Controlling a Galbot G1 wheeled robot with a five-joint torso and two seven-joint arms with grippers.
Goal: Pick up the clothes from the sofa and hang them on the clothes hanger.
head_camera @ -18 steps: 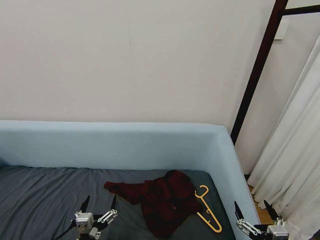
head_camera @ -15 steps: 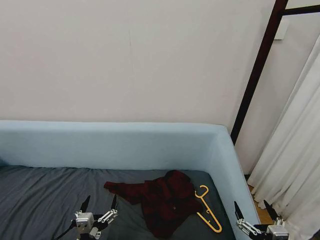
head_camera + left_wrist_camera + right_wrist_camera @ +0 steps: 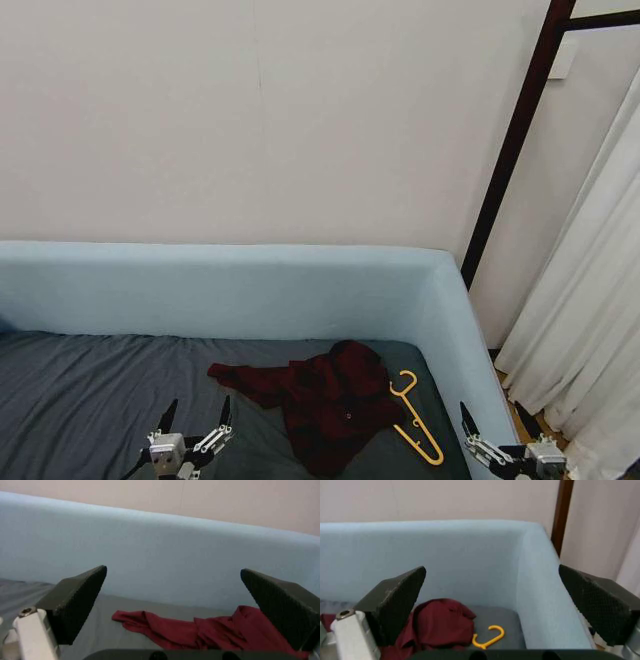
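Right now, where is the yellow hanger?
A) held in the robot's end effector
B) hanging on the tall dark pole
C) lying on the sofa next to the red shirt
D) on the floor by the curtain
C: the yellow hanger lies flat on the dark grey sofa seat, right beside the crumpled dark red shirt, with nothing holding it.

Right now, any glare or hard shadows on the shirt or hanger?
Head view: soft, even light; no glare on the yellow hanger, dark red shirt stands out from the grey cushion. Left wrist view: shirt evenly lit beyond the open left end effector. Right wrist view: no glare on the hanger beyond the open right end effector.
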